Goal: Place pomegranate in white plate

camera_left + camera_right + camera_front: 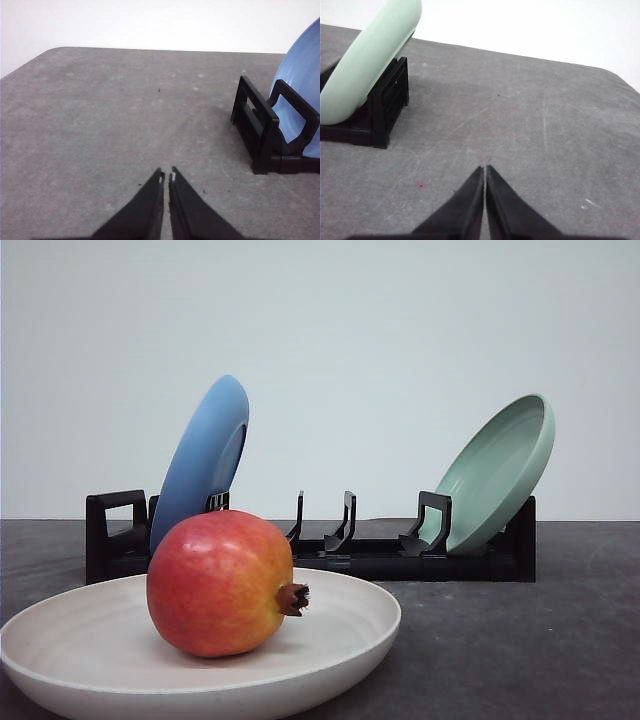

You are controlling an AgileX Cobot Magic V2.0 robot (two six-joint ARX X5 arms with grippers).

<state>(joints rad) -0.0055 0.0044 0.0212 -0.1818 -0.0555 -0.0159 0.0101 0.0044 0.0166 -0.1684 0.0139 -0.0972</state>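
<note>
Your desk [560,640] is a dark grey surface, and the black dish rack [330,550] runs across its back to keep two plates on edge: the blue plate [200,455] leans in the left slots and the pale green plate [500,470] leans at the right end, both tilted back against the rack's uprights so they stay clear of the work area. In front of the rack the white plate [340,650] lies flat on the desk, close to the front camera, its wide shallow bowl open to receive fruit. The pomegranate [220,582] sits inside it, near the plate's middle, resting on its side with the brown crown pointing right; the raised rim keeps it from rolling off. Judged from this, your placing looks done. The left end effector [166,176] hangs over bare desk beside the rack's blue-plate end, fingertips pressed together and holding nothing. The right end effector [485,169] is likewise closed and empty over bare desk near the green plate's end, so both arms sit parked away from the fruit
</note>
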